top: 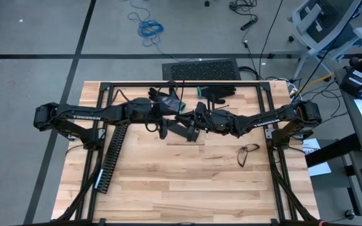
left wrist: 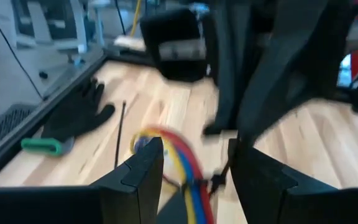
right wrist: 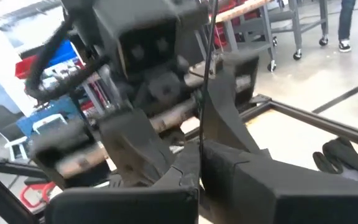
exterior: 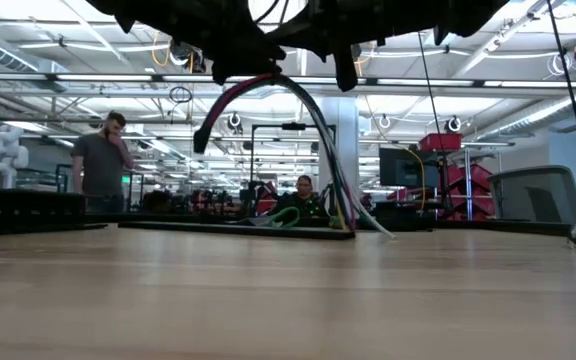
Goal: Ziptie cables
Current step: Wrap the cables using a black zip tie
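Note:
The cables [left wrist: 182,165], a bundle of red, yellow and blue wires, hang in an arch [exterior: 288,95] under both grippers above the table's middle. One end reaches the table [exterior: 353,228]; the other end [exterior: 200,140] hangs free. A black zip tie [left wrist: 216,183] sits on the bundle. My left gripper [left wrist: 194,152] [top: 180,129] is open, with a finger on either side of the bundle. My right gripper [right wrist: 199,152] [top: 200,118] faces it closely and is shut on the zip tie's thin black tail [right wrist: 207,68]. My left gripper has the cables running through the gap between its fingers; whether a finger [left wrist: 145,168] touches them I cannot tell. My right gripper pinches the zip tie's thin tail [right wrist: 200,140] between its two fingers. It comes in about level from the table's right side. The tail runs on past the fingertips.
Two black gloves [top: 222,93] [top: 162,95] lie at the table's far edge, one beside a green piece [left wrist: 42,145]. A loose zip tie [left wrist: 120,134] lies near them. A black slotted duct [top: 113,157] lies at the left, eyeglasses [top: 249,152] at the right. People stand beyond the table [exterior: 103,165].

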Robot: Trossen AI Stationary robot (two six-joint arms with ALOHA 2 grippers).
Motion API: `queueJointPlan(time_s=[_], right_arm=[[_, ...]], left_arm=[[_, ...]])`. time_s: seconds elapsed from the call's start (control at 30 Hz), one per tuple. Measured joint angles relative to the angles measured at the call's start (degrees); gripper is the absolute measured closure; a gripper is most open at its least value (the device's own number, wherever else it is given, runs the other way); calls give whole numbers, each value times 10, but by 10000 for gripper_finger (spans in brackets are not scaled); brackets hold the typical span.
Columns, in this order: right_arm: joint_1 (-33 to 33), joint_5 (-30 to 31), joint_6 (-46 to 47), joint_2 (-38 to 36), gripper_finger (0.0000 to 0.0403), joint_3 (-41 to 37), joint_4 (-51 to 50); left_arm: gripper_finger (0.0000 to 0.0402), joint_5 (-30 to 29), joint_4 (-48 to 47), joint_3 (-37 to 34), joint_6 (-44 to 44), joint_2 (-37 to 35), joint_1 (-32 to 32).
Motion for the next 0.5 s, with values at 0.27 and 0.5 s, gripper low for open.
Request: queueJointPlan(time_s=[0.27, 0.5], right_arm=[[-8, -1, 2, -1, 403, 1, 9], [-19, -5, 13, 0, 403, 1, 11]], left_arm=[[230, -1, -7, 0, 12, 0, 0], [319, -41, -8, 0, 26, 0, -2]])
